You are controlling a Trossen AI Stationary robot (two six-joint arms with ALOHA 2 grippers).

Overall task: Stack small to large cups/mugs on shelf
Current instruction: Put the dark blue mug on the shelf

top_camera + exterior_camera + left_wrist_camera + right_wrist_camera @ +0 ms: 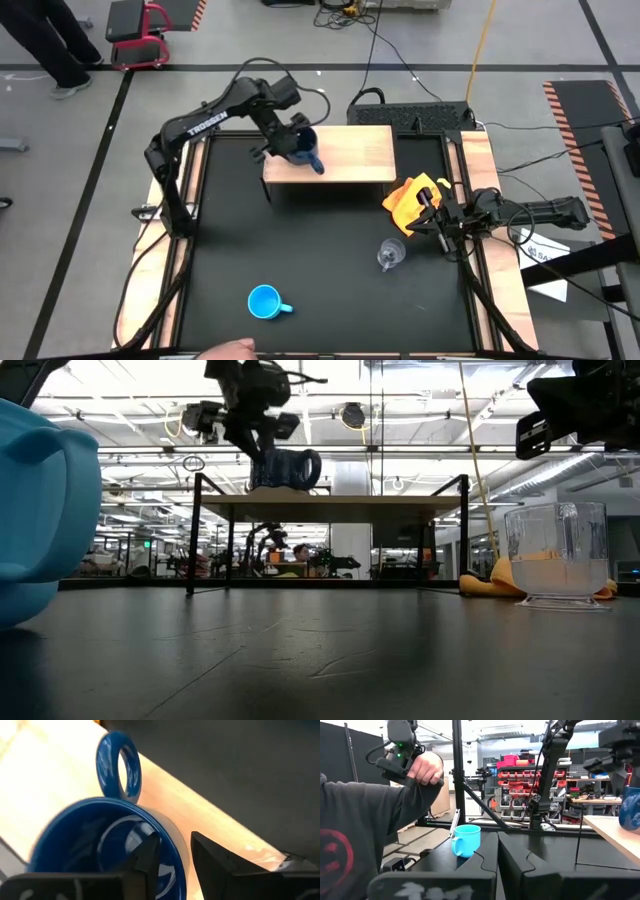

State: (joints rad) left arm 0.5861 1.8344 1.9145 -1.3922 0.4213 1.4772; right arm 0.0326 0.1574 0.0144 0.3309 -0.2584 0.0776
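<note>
Both arms matte black, jointed tube segments w/ chunky rounded housings at each joint. Left arm (205, 118) has white "TROSSEN" lettering on its long link and thin black cables looping off the wrist; right arm (530, 212) looks the same but no lettering visible. Left tool (175, 857): two dark, flat, angular fingers, pale scuffed marks on the mount below them.

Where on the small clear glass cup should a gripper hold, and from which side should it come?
Probably the rim wall, from above. The small clear glass cup stands upright, mouth open, with free black table around it. One finger inside and one outside should work; the right gripper hovers nearest, beside the orange cloth.
</note>
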